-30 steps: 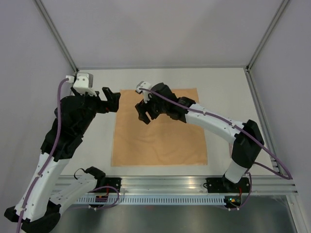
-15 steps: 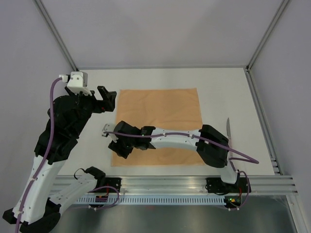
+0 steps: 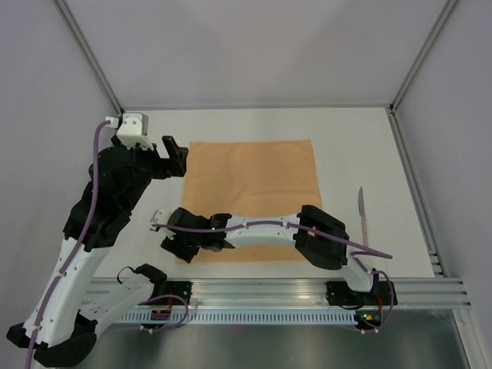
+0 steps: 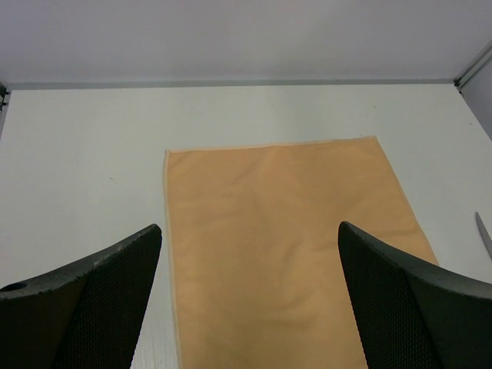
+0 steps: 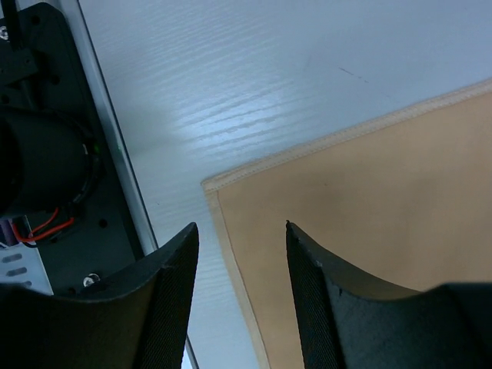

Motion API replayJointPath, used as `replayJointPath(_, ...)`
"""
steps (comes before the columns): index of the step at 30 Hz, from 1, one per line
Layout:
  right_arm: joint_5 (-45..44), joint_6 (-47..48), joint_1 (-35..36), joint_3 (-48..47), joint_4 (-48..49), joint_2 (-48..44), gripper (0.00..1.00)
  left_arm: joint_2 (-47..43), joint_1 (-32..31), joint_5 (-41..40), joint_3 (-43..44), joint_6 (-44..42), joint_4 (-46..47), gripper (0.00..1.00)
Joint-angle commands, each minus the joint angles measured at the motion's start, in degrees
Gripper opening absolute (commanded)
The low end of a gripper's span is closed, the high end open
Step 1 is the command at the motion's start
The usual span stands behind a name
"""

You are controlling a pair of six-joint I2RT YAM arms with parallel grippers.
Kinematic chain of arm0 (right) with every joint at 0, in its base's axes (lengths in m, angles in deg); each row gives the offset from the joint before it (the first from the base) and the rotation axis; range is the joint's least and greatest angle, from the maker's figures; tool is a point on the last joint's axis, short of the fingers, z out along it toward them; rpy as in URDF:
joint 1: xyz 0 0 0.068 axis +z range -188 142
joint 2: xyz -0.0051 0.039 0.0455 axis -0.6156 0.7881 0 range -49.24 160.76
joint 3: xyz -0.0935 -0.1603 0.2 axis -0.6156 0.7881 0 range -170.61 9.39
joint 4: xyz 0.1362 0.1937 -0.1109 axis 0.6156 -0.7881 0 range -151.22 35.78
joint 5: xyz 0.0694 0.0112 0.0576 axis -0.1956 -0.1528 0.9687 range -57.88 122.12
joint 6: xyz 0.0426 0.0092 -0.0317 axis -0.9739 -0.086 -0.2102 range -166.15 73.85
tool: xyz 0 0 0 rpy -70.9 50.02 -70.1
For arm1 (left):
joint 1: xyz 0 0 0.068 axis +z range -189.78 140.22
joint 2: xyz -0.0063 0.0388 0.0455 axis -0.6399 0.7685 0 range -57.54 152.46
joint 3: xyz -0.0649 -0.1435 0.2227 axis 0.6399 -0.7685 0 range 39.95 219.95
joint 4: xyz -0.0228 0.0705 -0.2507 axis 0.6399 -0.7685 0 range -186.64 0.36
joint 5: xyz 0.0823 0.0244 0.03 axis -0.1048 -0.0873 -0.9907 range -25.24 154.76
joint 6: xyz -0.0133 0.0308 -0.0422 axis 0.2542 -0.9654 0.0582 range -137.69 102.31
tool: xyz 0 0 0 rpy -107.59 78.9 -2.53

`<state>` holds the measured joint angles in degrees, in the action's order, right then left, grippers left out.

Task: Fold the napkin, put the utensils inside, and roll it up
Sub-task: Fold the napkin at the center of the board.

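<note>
Right pincer (image 5: 240, 229) partly parted, empty, straddling a corner of the napkin (image 5: 369, 200) beneath it, arm stretched low across the tabletop (image 5: 231, 69), left pincer (image 4: 250, 231) spread wide, empty, raised

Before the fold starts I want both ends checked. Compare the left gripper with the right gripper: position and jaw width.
The left gripper hangs by the far left corner of the napkin; the right gripper sits low at its near left corner. The left gripper's jaws gape wide; the right gripper's stand narrower, with the napkin's edge between them. Both are open and hold nothing.
</note>
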<state>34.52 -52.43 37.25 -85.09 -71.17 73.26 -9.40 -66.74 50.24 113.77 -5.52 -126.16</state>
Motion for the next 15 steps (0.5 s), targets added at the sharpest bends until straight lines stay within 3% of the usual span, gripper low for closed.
replayJointPath(1, -2.0, -0.6, 1.9, -3.3, 1.5, 2.0, 0.55, -0.6, 0.3, -0.7, -0.2, 1.6, -0.3, 1.00)
replayJointPath(15, -5.7, 1.2, 4.8, -8.2, -0.5, 8.9, 0.51, -2.3, 0.3, -0.9, -2.2, 2.2, -0.5, 1.00)
